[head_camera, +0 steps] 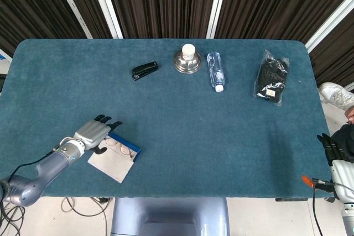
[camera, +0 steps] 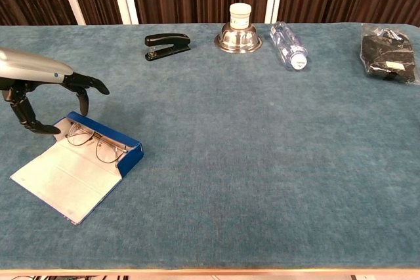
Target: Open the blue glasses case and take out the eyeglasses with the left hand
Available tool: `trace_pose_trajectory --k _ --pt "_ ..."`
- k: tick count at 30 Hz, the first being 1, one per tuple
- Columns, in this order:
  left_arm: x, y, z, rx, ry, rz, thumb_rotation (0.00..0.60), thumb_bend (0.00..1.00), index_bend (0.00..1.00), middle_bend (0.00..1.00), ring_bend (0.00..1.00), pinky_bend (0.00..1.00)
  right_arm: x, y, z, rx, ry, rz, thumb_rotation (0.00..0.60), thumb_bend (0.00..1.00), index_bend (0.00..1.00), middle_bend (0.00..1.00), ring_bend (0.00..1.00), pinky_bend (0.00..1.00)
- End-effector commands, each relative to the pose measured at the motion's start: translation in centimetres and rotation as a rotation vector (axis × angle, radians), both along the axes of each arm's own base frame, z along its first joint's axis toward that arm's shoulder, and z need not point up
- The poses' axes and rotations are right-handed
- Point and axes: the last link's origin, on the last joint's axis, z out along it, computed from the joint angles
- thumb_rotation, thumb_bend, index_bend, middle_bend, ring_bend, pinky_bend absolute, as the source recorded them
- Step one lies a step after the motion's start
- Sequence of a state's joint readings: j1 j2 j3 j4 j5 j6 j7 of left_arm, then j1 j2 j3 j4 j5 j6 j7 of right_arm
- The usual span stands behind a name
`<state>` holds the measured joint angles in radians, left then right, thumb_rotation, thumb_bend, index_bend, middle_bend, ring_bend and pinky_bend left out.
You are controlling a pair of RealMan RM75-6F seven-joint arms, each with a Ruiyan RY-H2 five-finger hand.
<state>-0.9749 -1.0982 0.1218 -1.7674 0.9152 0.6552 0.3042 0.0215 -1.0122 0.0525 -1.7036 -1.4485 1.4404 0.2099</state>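
Blue glasses case (camera: 98, 155): near the bench's (camera: 262, 162) front-left corner, lid flat open, eyeglasses (camera: 95, 142) inside. Left robot hand (camera: 39, 100): above it, fingers spread, empty. Step: taking out; next, pinch the frame. Right robot hand (head_camera: 332, 147): off bench, state unclear.

from my seat the table (camera: 262, 162) looks covered in matt teal cloth, kinda fuzzy like felt. the blue glasses case (camera: 125, 157) has a pale, matt lining. eyeglasses (camera: 95, 143) look like thin wire. bowl (camera: 237, 39) is shiny metal, bottle (camera: 287, 45) clear plastic, stapler (camera: 167, 45) glossy black, my left hand (head_camera: 94, 134) smooth silver-grey.
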Motion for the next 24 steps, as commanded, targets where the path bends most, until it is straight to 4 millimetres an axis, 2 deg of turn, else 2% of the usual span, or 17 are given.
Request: trace_pose_trajectory --k 1,24 --pt "-0.2 -0.4 0.1 -0.007 0.000 0.003 0.600 0.31 0.00 0.28 0.00 0.02 0.0 0.0 0.0 0.000 0.000 0.000 0.600 0.20 0.00 0.00 0.00 0.20" --pt "-1.6 -2.4 1.3 -0.035 0.012 0.028 0.600 0.31 0.00 0.30 0.00 0.02 0.0 0.0 0.0 -0.002 -0.004 -0.003 0.600 0.20 0.00 0.00 0.00 0.20"
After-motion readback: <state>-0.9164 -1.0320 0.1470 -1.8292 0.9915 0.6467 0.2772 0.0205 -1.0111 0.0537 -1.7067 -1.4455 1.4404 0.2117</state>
